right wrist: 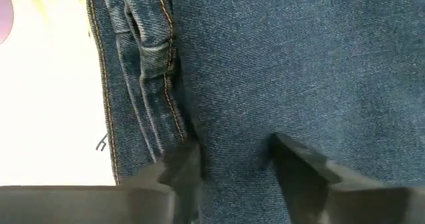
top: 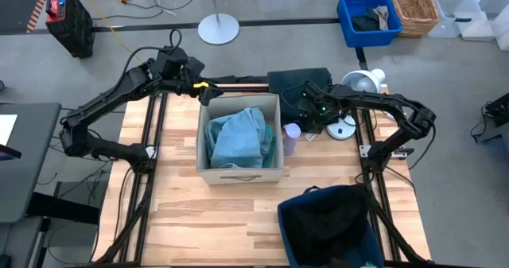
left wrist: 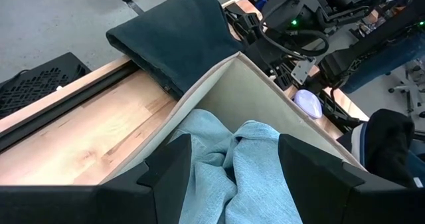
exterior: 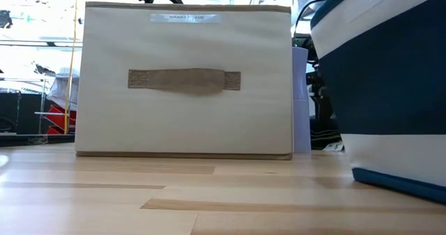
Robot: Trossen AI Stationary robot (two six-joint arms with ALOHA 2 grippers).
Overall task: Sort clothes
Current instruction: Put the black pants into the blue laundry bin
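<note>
A dark blue, denim-like garment [top: 298, 81] lies on the table at the far side of the beige box [top: 238, 168]; it also shows in the left wrist view [left wrist: 176, 34]. My right gripper [top: 308, 102] is open, low over it, fingers [right wrist: 179, 171] close to the cloth. Pale blue and turquoise cloth [top: 238, 137] lies bunched inside the box. My left gripper [top: 203, 91] is open and empty above the box's far left corner, over the pale blue cloth [left wrist: 232, 164]. A black garment [top: 326, 220] lies in the navy bin [top: 290, 228]. My right gripper comes down from above onto the dark blue garment, its open fingers standing on either side of a patch of cloth [right wrist: 232, 151] beside the waistband and belt loop [right wrist: 149, 31]. I cannot tell whether the fingertips touch the cloth. The garment lies flat on the table.
A pale purple cup [top: 291, 138] stands right of the box. A white lamp-like thing [top: 362, 81] and a white disc [top: 343, 130] lie at the far right. In the low view the box front [exterior: 185, 81] and the bin [exterior: 383, 88] stand behind bare table top.
</note>
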